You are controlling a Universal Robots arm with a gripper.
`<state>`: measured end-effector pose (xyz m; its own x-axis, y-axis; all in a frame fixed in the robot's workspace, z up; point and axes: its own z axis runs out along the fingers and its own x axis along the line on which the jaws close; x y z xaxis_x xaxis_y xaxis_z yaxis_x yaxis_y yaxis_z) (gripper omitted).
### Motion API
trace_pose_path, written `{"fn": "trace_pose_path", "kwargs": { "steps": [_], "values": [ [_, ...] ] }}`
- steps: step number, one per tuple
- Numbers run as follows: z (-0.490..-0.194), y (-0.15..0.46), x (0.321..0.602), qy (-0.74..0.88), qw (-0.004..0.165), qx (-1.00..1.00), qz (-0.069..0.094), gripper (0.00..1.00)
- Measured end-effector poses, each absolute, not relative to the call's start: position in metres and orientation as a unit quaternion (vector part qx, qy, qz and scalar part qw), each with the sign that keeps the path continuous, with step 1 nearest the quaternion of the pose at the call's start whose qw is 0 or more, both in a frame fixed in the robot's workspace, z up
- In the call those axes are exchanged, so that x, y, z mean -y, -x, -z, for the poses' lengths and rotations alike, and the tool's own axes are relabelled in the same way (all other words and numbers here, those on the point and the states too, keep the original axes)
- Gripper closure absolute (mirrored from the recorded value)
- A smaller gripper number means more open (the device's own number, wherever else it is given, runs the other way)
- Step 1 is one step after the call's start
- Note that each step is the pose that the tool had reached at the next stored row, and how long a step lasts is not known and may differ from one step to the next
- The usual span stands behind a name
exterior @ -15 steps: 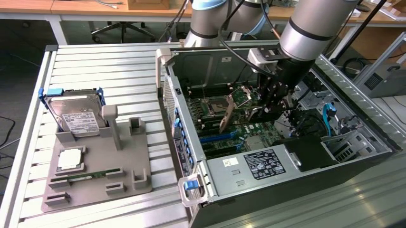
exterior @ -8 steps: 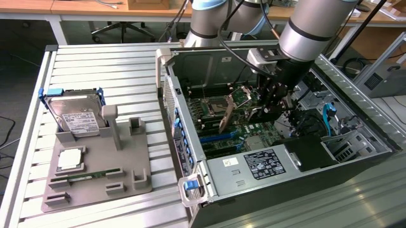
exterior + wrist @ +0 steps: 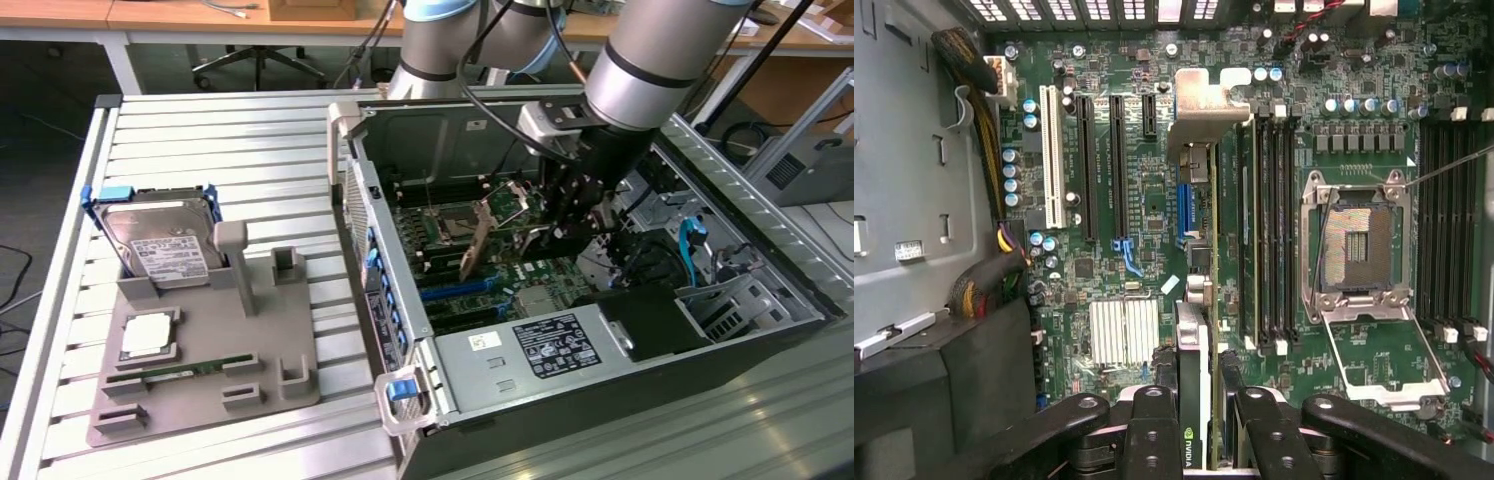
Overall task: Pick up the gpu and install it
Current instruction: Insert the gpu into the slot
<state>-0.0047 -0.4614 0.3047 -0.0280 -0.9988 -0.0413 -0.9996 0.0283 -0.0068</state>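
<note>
Exterior view, three o'clock of the hard drive [image 3: 154,245]: gripper [image 3: 1202,435] pinches the gpu [image 3: 1194,350] by its upper edge; it is probably stiff, light and fragile.

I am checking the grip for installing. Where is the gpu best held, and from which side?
Across its two flat faces at the thin edge away from the motherboard, coming from above: the gpu hangs edge-on, so its lower edge is free. The gripper holds it so.

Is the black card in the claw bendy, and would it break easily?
Probably stiff: the gpu stands straight, edge-on, in the claw without sagging. Likely heavyish for its size, given its metal bracket. Probably fragile too: it looks thin, so a bump against the motherboard could hurt it.
</note>
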Motion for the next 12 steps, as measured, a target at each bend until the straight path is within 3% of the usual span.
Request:
{"fn": "trace_pose_path", "kwargs": {
  "steps": [12],
  "values": [
    [-0.3022, 0.0076, 0.4614, 0.697, 0.017, -0.717, -0.012, 0.73]
  ]
}}
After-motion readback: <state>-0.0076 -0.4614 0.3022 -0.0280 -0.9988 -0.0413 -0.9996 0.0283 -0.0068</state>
